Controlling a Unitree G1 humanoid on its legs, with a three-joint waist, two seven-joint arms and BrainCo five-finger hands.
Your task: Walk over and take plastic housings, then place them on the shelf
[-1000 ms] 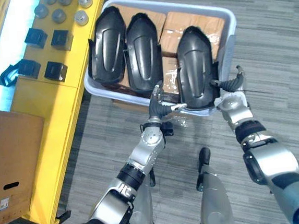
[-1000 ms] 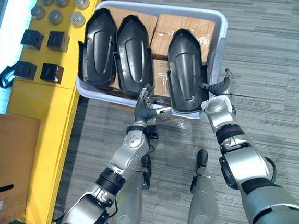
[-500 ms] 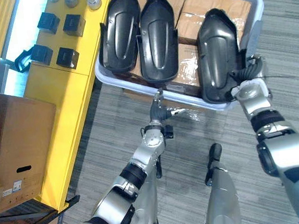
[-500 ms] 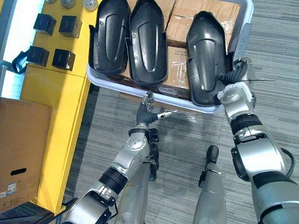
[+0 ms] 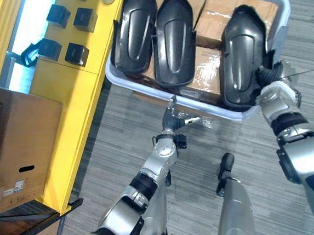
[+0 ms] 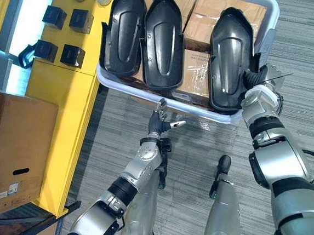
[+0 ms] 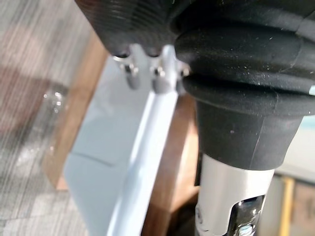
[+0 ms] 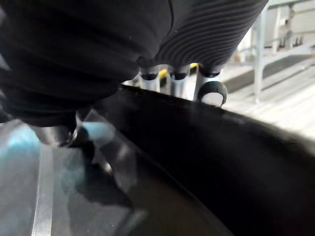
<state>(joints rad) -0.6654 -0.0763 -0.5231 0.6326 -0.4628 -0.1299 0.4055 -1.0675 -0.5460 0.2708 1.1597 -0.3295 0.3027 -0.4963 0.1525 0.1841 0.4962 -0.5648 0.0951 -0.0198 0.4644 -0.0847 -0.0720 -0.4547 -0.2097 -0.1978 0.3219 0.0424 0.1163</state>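
Reaching forward, the right hand (image 5: 268, 77) hooks curled fingers over the edge of the rightmost housing (image 5: 242, 55) in the bin (image 5: 113, 80); the left hand (image 5: 171, 119), fingers loosely spread, stands just short of the bin's near rim.

The two head eyes look steeply down from above. The pale tub (image 5: 130, 87) of black housings (image 5: 175, 39) lies at twelve o'clock and the yellow shelf (image 5: 61, 93) at ten o'clock. Both eyes share this whole scene, set slightly apart sideways. The left wrist camera looks along the left hand (image 7: 236, 88), very near the tub's rim. The right wrist camera looks past the right hand (image 8: 210, 88), close against a housing's dark curve.
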